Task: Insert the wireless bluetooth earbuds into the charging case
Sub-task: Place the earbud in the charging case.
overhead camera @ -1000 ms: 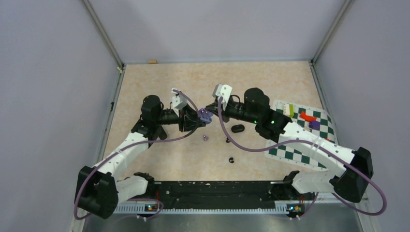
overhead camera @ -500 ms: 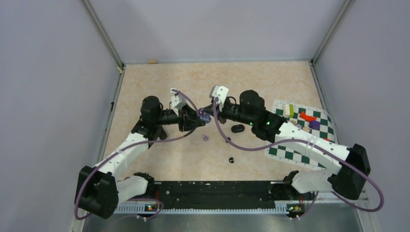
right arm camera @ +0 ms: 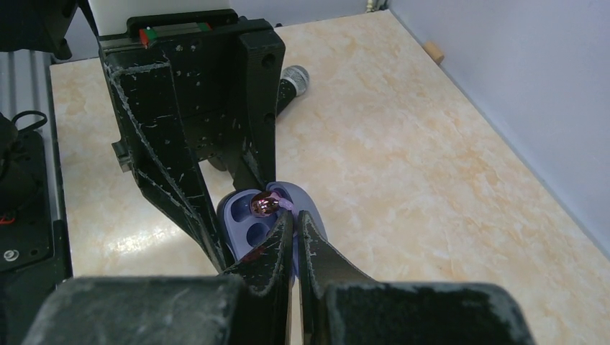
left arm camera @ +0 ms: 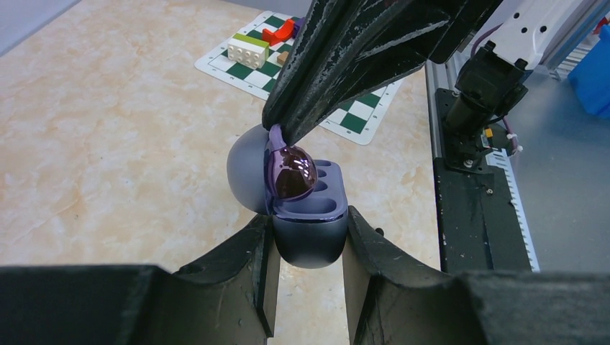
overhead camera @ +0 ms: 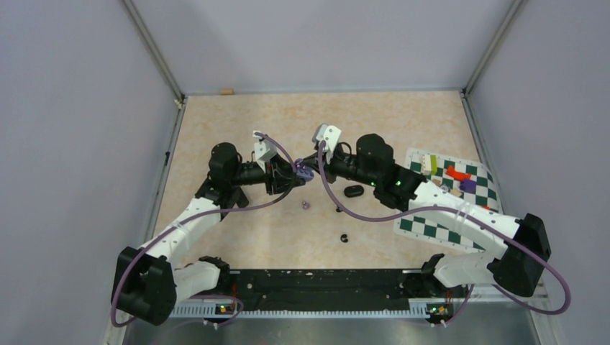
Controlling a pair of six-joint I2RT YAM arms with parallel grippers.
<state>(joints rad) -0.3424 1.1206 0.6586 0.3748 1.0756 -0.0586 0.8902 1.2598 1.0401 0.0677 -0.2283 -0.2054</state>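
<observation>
While the left tool is clamped on the base of the open purple charging case at the centre of the top view, the right tool has its fingers closed on a pale purple earbud, held right at the case's sockets. Just below them on the tabletop lie a second purple earbud, a black earbud and a black oval case, left of the checkered mat.
</observation>
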